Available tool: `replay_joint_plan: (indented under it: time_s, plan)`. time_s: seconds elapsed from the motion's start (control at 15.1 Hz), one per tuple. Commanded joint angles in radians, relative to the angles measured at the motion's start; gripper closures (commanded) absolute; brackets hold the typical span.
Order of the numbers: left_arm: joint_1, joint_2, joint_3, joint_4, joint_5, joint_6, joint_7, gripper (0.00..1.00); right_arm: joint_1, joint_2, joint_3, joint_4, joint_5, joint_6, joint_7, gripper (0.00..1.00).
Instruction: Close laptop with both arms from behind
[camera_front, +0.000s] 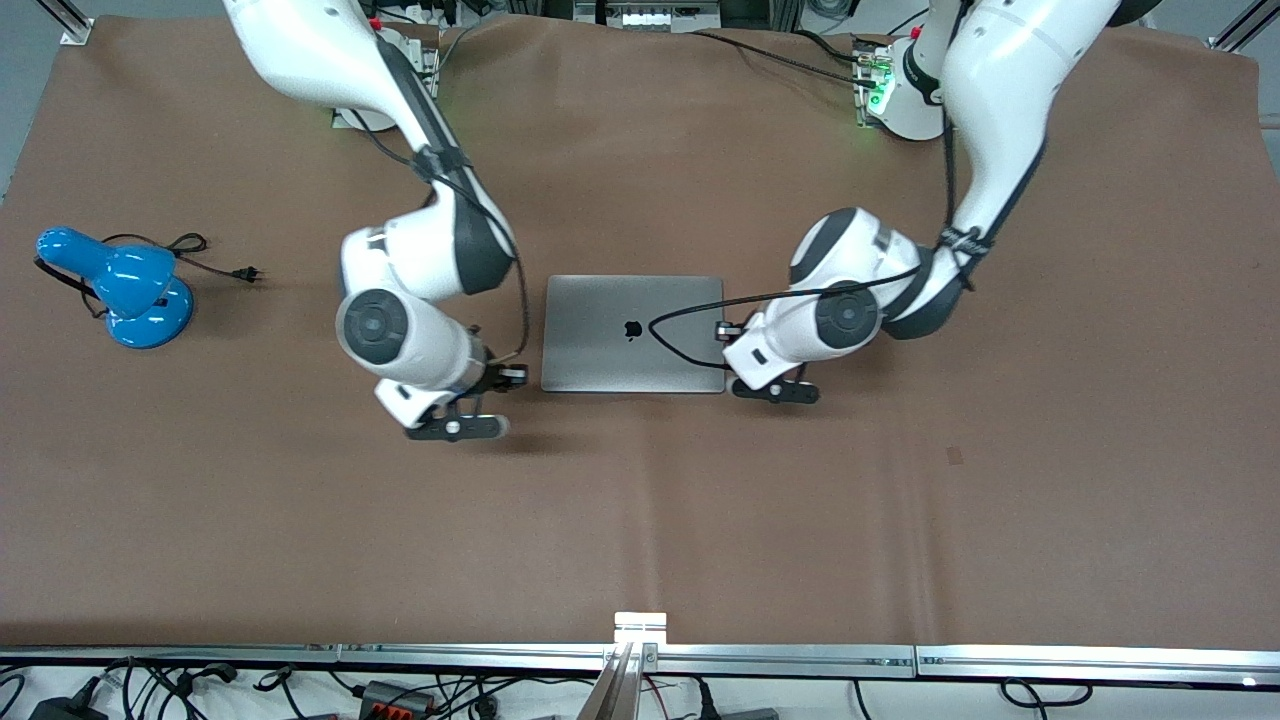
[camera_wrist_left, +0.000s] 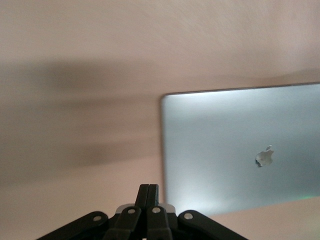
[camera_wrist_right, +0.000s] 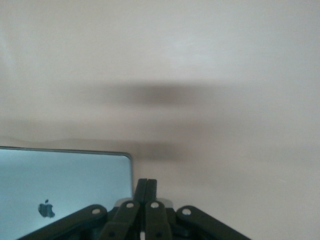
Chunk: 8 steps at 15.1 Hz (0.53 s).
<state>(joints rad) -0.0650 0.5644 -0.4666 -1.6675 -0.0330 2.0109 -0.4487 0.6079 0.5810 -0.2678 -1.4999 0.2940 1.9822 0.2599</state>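
Front view: The laptop (camera_front: 633, 334) lies shut and flat at mid-desk (camera_front: 640, 520), lid up with the logo showing. The right gripper (camera_front: 470, 405) hangs over the bare desk just beside the laptop's corner that is nearer the camera, toward the right arm's end. The left gripper (camera_front: 775, 385) hangs over the desk beside the laptop's other near corner, toward the left arm's end. A black cable from the left arm crosses the lid. A blue lamp (camera_front: 130, 290) with a loose cord stands well apart, at the right arm's end of the desk.

Left wrist view: The fingers (camera_wrist_left: 148, 196) are pressed together and hold nothing. The laptop's lid (camera_wrist_left: 240, 150) lies flat just beside them.

Right wrist view: The fingers (camera_wrist_right: 145, 189) are pressed together, empty. The lid's corner (camera_wrist_right: 65, 185) lies just beside them.
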Motion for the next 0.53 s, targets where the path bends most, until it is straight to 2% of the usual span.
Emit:
replay_joint_plan:
  time_s: [0.0, 0.07, 0.26, 0.4, 0.46]
  plan:
    - [0.059, -0.104, -0.003, -0.003, 0.028, -0.116, 0.014, 1.0, 0.003, -0.082, -0.077, -0.008, -0.012, -0.113, -0.014, 1.0]
    - [0.063, -0.13, 0.008, 0.008, 0.027, -0.15, 0.056, 1.0, 0.001, -0.101, -0.108, 0.019, -0.013, -0.158, -0.027, 1.0]
    - [0.062, -0.233, 0.116, 0.011, 0.025, -0.26, 0.204, 1.0, -0.005, -0.109, -0.204, 0.134, -0.01, -0.345, -0.129, 1.0]
    - [0.057, -0.299, 0.199, 0.011, 0.022, -0.343, 0.313, 1.0, -0.005, -0.109, -0.264, 0.193, -0.012, -0.417, -0.213, 1.0]
    - [0.057, -0.331, 0.233, 0.006, 0.022, -0.366, 0.339, 0.95, -0.004, -0.109, -0.287, 0.208, -0.021, -0.431, -0.255, 0.97]
